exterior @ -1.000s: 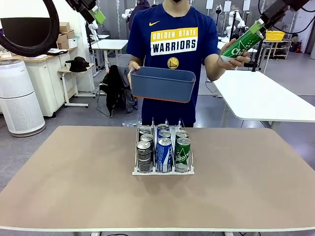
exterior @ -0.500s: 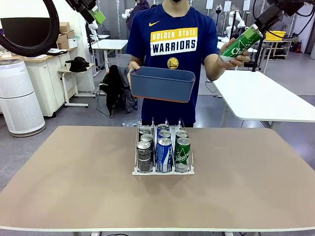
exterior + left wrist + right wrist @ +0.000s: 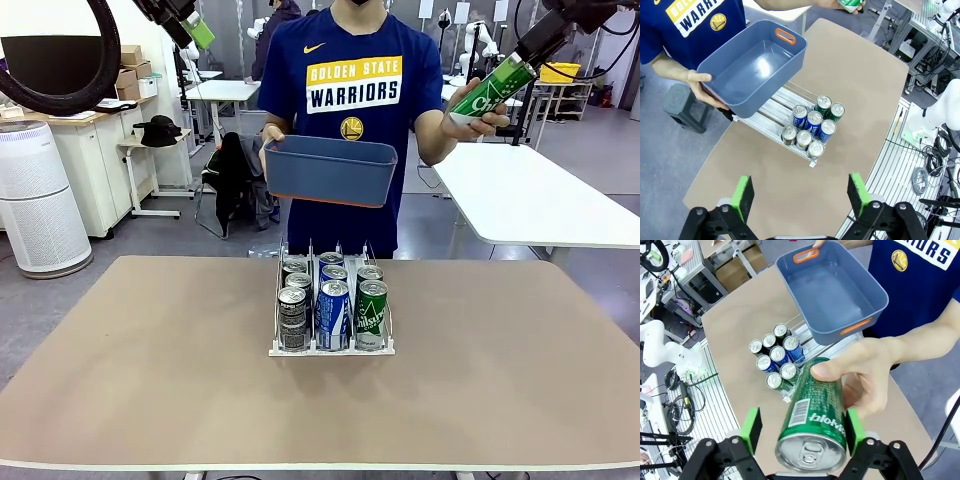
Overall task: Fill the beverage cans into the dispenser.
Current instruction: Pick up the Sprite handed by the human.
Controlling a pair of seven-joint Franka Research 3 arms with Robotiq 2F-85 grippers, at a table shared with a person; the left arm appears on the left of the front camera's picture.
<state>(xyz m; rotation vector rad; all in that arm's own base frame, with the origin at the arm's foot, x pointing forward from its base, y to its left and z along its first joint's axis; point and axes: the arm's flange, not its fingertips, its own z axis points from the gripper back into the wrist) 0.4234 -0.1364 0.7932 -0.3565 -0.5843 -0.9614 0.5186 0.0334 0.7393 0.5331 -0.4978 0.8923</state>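
Right pincer (image 3: 805, 440): fingers either side of green can (image 3: 814, 415); grip unclear.
Person's hand (image 3: 865, 372): holding that can.
Left pincer (image 3: 802, 195): apart, high up, left of dispenser (image 3: 775, 120).

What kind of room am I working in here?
Probably a robotics lab or workshop, not a shop or home: another white robot arm on its base beside loose cables, plain white work tables, and stacked cardboard boxes on a counter.
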